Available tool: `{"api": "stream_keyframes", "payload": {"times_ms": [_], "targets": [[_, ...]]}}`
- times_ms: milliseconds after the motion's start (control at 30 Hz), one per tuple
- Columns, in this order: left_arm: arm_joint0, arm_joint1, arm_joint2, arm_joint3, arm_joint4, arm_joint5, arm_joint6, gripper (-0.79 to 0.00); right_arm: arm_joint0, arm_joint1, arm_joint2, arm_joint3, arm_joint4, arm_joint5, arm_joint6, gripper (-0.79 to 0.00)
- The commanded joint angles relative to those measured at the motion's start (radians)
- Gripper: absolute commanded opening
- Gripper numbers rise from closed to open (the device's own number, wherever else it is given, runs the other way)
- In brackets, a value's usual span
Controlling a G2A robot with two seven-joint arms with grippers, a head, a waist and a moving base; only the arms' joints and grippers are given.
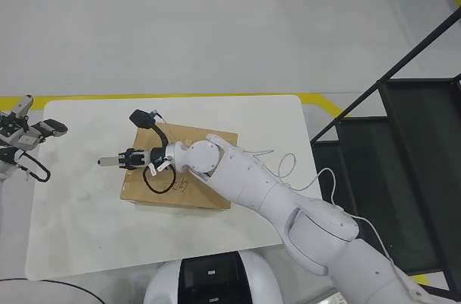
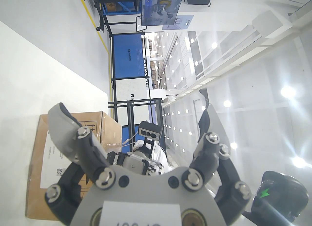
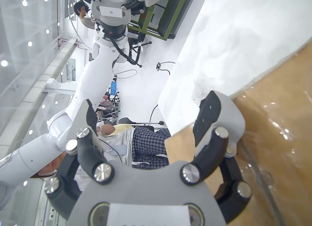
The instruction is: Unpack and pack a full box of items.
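Note:
A closed cardboard box (image 1: pixel 188 171) sealed with clear tape sits in the middle of the white table (image 1: pixel 78 220). My right gripper (image 1: pixel 112 160) hangs over the box's left edge and is open with nothing between its fingers. In the right wrist view the right gripper (image 3: pixel 148 115) has one finger pad (image 3: pixel 207 117) close to the taped box top (image 3: pixel 280 127); the other finger is up in the air. My left gripper (image 1: pixel 40 115) is at the table's far left edge, apart from the box and open. In the left wrist view the left gripper (image 2: pixel 136 119) faces the box (image 2: pixel 46 154), whose side carries a white label.
A black metal shelf rack stands to the right of the table. A yellow floor line (image 1: pixel 215 96) runs behind the table's far edge. Bare table surface lies left of the box and in front of it.

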Motion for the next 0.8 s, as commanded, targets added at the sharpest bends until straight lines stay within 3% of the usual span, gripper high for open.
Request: {"api": "stream_keyframes", "payload": {"times_ms": [0,133,300,400,533,633,767], "targets": [[0.000,0.000,0.000,0.000,0.000,0.000,0.000,0.000,0.001,-0.001,0.016,0.007,0.015,-0.055,0.011,0.000],[0.011,-0.002,0.001,-0.020,0.004,0.010,0.030,0.000,-0.018,0.029,0.070,-0.013,-0.031,-0.148,-0.032,0.000],[0.030,-0.009,0.010,-0.069,0.028,0.032,0.116,0.000,-0.126,0.121,0.208,-0.115,-0.187,-0.196,-0.190,0.000],[0.036,-0.015,0.020,-0.087,0.051,0.036,0.173,0.000,-0.291,0.204,0.362,-0.310,-0.315,-0.184,-0.296,0.000],[0.057,-0.028,0.037,-0.110,0.069,0.035,0.305,0.000,-0.649,0.304,0.629,-0.777,-0.482,-0.072,-0.327,0.000],[0.071,-0.034,0.052,-0.138,0.128,0.023,0.386,0.000,-0.867,0.338,0.767,-1.036,-0.519,-0.018,-0.328,0.000],[0.094,-0.042,0.067,-0.191,0.187,0.015,0.486,0.000,-1.045,0.358,0.888,-1.191,-0.517,-0.002,-0.348,0.000]]}}
